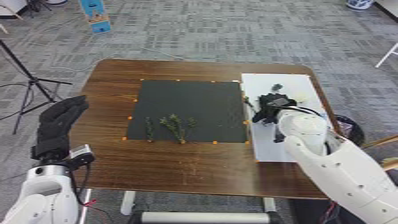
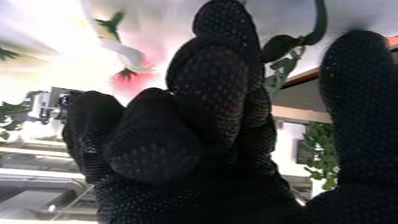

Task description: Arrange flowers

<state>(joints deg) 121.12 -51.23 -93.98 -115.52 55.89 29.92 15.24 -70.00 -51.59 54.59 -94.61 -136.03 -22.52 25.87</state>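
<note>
Head view: R hand [image 1: 269, 109] over the white sheet [image 1: 271, 150] on the R side of the table [image 1: 169, 172], its arm in from the bottom R; glove blocks part of the sheet. R wrist view, closer: longer fingers curled in, thumb well apart, so a wide gap btwn; a green stem w/ leaves [image 2: 317, 30] shows in that gap, can't tell if touching. Same view also has a blurred pinkish-red patch [image 2: 129, 85] w/ a white curved piece [image 2: 130, 54] beside it, plus leafy greenery [image 2: 320, 150] past the thumb side; the glove hides some of the bkgd. L hand [image 1: 60, 120] in head view: off the table's L edge, above the floor, fingers extended, nothing in it. Task's plants: three green sprigs, i.e. L sprig [image 1: 148, 129], mid sprig [image 1: 173, 125] & R sprig [image 1: 191, 124], all on the dark mat [image 1: 188, 97] nr its near edge, L of the sheet. On the sheet, beyond the R hand, a small dark green piece [image 1: 277, 87]; a pale round bloom [image 1: 300, 96] nr that hand, R side. Other stuff: orange marks round the mat, tripod [image 1: 34, 79] on the floor to the L, blue sign [image 1: 96, 17] far L, blue-&-white pot [image 1: 359, 4] far R, wooden chair part [image 1: 384, 142] R of the R arm.
</note>
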